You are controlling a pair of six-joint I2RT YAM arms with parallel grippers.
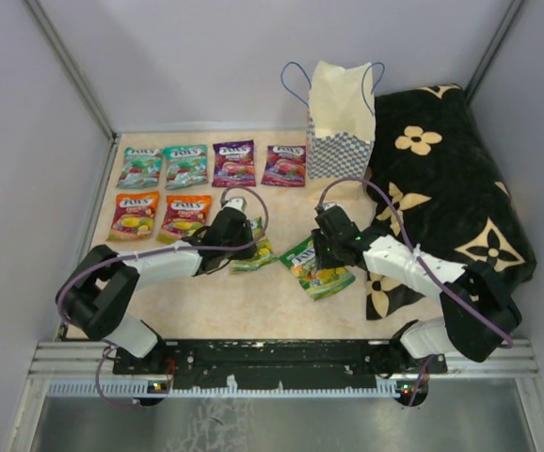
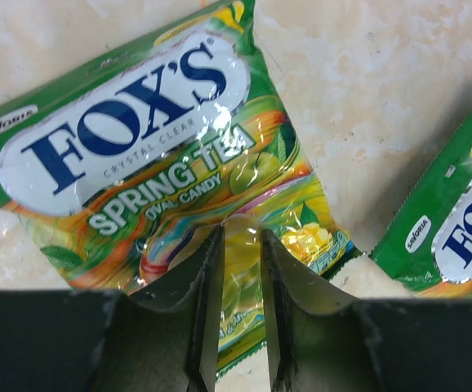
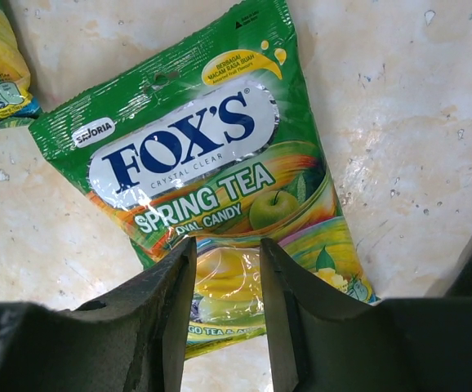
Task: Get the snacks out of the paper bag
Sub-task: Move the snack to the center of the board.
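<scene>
L gripper point(image 2: 242, 233): jaws at narrow gap astride end of green Fox's Spring Tea pkt point(image 2: 138, 139); grip cannot be told. R gripper point(image 3: 228, 245): jaws part-open, nothing held, over second Spring Tea pkt point(image 3: 195, 155) lying flat on table point(image 1: 253, 301). Beyond: six pkts point(image 1: 186, 167) in two rows. Far end: paper bag point(image 1: 340, 113) upright, beside black flowered cloth point(image 1: 451, 188).

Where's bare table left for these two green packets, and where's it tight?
Free: the patch in front of the right purple packet, bordered by the paper bag, the left green packet and the right green packet; also the near strip between them and the base rail. Crowded: the left, six packets in rows; the right, under the black cloth.
</scene>
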